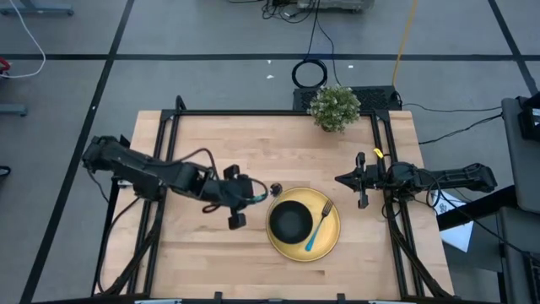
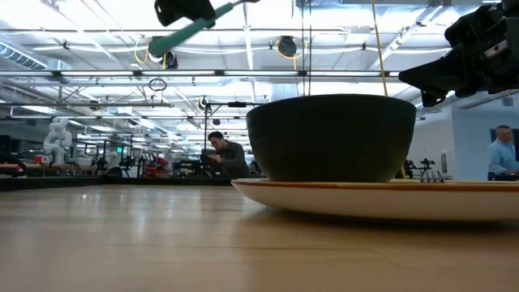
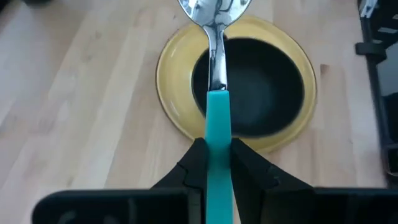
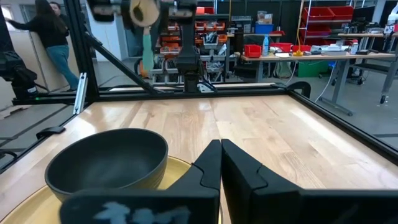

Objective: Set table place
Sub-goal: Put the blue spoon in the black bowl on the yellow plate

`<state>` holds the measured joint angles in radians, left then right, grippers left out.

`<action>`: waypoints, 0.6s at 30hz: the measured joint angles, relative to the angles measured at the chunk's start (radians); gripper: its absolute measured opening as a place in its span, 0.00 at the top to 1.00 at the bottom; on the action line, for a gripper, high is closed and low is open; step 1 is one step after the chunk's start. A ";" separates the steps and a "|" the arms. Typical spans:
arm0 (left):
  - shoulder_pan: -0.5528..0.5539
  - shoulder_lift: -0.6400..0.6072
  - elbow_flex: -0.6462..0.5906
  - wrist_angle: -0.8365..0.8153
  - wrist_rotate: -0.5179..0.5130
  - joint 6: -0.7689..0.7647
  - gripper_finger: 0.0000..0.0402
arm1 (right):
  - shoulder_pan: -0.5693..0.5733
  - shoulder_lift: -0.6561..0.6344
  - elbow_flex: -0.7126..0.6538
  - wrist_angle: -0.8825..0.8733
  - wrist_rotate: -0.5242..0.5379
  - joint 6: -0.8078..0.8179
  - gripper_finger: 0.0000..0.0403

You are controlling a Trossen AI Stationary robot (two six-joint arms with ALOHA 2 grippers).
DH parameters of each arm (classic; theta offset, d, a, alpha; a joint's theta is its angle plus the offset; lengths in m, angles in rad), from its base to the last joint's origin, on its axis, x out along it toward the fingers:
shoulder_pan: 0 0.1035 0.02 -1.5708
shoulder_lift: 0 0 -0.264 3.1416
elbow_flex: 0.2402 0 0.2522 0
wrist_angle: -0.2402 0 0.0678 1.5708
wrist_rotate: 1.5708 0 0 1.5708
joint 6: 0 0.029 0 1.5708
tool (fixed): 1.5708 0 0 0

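My left gripper (image 1: 251,196) is shut on a metal spoon with a turquoise handle (image 3: 217,124), just left of the yellow plate (image 1: 331,242). The spoon's metal bowl (image 3: 214,9) reaches out over the plate's left rim. A black bowl (image 1: 291,219) stands on the plate's left half. A fork with a turquoise handle (image 1: 318,228) lies on the plate to the right of the bowl. My right gripper (image 1: 339,180) is shut and empty, above the table to the right of the plate. My left gripper pinches the spoon's turquoise handle (image 3: 217,163) between its two fingers, back from where the handle meets the metal stem. The fingers come from the table's left and the spoon runs on along them, its metal bowl foremost. The spoon is lifted clear of the table (image 2: 190,32).
A small green potted plant (image 1: 334,107) stands at the table's far edge, right of centre. Black frame rails (image 1: 384,143) run along the table's far, left and right sides. Bare wood (image 1: 211,253) lies left of and in front of the plate. People show in the room beyond the table.
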<state>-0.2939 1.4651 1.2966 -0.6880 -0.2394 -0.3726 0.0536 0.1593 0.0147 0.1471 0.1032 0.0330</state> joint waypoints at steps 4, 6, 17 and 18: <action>0.047 0.000 0.086 -0.137 0.059 -0.029 0.89 | 0.000 0.000 0.000 0.000 0.000 -0.004 1.00; 0.066 0.000 0.108 -0.151 0.080 -0.030 0.89 | 0.000 0.000 0.000 0.000 0.000 -0.011 1.00; 0.118 0.070 0.132 -0.240 0.186 0.016 0.89 | 0.000 0.000 0.000 0.001 0.000 -0.013 1.00; 0.123 0.087 0.148 -0.262 0.196 0.020 0.89 | 0.000 0.000 0.000 0.003 0.000 -0.013 1.00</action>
<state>-0.1711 1.5517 1.4449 -0.9497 -0.0429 -0.3527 0.0533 0.1596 0.0147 0.1503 0.1032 0.0204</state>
